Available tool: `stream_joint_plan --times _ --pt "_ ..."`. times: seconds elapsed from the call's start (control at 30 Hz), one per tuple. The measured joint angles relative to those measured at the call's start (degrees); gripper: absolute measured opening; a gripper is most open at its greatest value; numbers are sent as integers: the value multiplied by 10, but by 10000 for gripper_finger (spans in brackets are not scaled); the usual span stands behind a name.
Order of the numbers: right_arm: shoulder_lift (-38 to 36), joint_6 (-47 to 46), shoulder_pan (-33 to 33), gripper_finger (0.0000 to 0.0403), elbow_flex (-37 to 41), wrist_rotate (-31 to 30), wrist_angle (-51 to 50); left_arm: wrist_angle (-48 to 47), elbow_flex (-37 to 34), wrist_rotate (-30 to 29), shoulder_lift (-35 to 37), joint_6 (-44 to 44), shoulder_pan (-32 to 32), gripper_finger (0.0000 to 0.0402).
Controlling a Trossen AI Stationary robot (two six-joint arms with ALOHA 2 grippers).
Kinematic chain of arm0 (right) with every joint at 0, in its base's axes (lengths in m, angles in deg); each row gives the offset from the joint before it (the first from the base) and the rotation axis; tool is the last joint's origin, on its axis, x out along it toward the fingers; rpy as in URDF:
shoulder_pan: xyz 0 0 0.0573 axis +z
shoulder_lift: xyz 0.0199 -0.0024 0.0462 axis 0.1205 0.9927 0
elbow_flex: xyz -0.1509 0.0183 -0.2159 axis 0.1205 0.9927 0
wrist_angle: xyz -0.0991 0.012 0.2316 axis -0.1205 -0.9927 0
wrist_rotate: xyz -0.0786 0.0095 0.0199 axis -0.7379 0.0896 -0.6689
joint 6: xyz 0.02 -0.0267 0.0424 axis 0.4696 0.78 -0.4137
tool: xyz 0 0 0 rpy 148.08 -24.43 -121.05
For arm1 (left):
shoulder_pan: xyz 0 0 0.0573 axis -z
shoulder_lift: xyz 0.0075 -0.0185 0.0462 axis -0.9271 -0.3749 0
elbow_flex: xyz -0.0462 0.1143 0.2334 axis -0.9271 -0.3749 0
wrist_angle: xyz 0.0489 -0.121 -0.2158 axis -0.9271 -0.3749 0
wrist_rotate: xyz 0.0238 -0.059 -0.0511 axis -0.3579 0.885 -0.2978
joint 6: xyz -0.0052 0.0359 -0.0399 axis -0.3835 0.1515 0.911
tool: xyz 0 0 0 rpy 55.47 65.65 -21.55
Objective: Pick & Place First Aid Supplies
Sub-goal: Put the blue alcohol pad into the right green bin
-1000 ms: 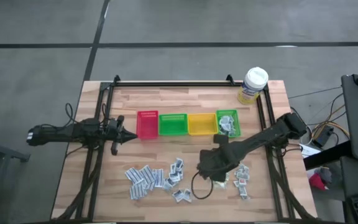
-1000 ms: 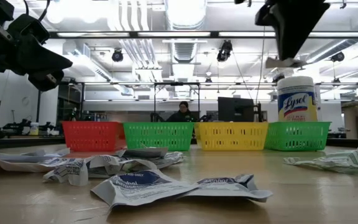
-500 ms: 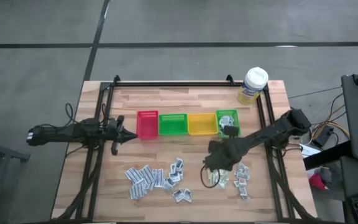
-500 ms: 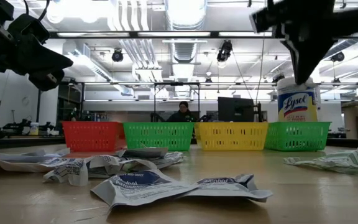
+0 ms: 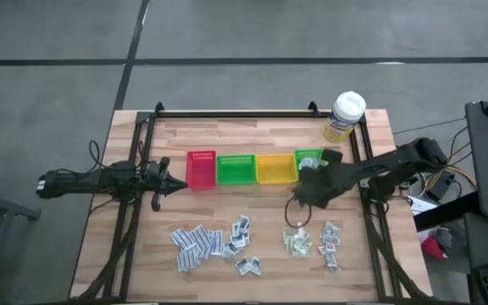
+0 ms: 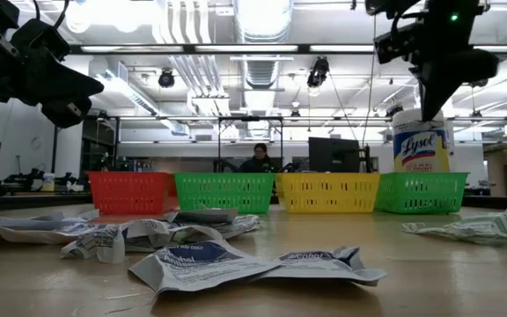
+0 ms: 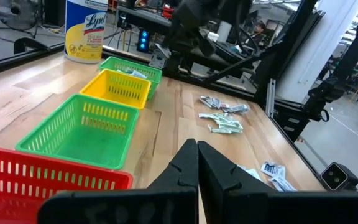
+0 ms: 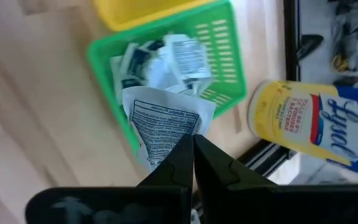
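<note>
Right end effector (image 8: 191, 144) pinches a sachet (image 8: 166, 124) above wooden table (image 5: 227, 140), seemingly over green bin (image 8: 219, 59).

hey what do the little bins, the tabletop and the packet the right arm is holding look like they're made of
The bins look like moulded plastic with a slight gloss: slotted lattice walls, solid bright colours. The tabletop looks like wood in a matte finish, with visible plank seams and grain. The packet pinched in the right tool seems to be thin paper or paper-foil laminate: creased, with small printed text.
</note>
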Motion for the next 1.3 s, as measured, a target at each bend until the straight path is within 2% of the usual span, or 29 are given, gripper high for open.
stream_joint_plan --times 0.1,0.27,0.6,0.93,1.3 --pt "-33 -11 -32 8 16 14 45 0 0 0 0 0 0 0" --pt "-70 -56 -91 8 45 71 118 1 0 0 0 0 0 0" --pt "-64 -224 -186 8 82 195 134 4 -1 0 0 0 0 0" --pt "-60 -268 -202 8 85 198 150 4 -1 0 0 -1 0 0" --pt "-14 -229 -202 8 120 180 198 4 -1 0 0 -2 0 0"
